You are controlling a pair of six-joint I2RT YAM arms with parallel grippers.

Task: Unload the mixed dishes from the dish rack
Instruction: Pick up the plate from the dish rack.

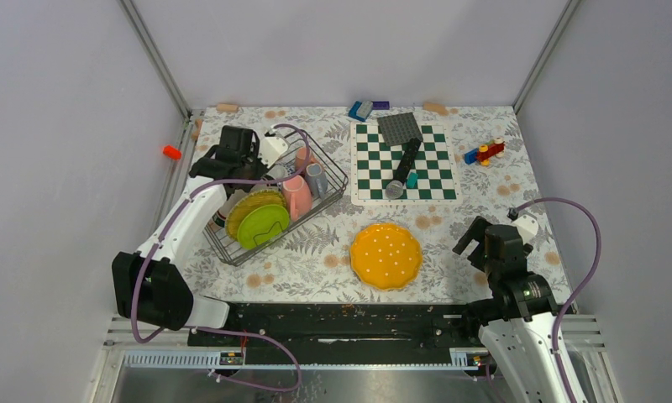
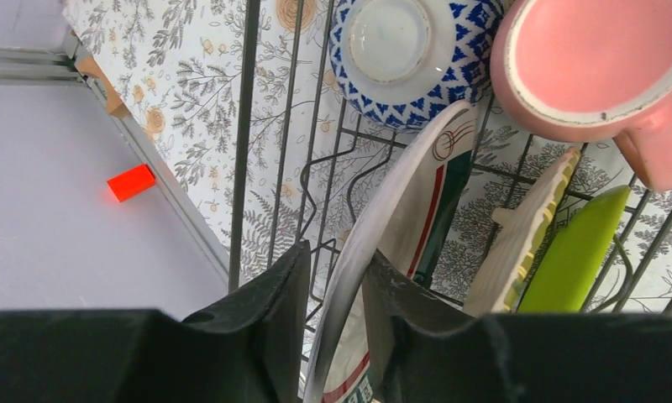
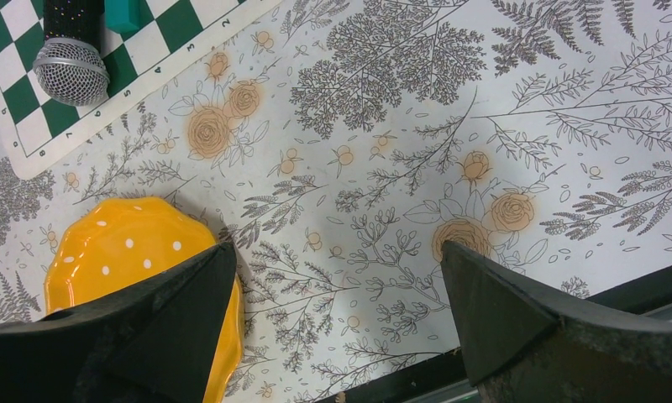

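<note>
The dish rack, a dark wire basket, stands at the left of the table. In it are a white plate with a green-red rim, a yellow plate, a lime-green plate, a pink mug, a grey mug and a blue patterned bowl. My left gripper reaches into the rack and straddles the white plate's upper rim. One finger touches the plate, and a thin gap shows at the other. An orange dotted plate lies flat on the table. Just right of it my right gripper hovers wide open and empty.
A green-white chessboard with a microphone on it lies behind the orange plate. Toy blocks sit at the far right, a grey baseplate at the back. A red block lies beyond the table's left rail.
</note>
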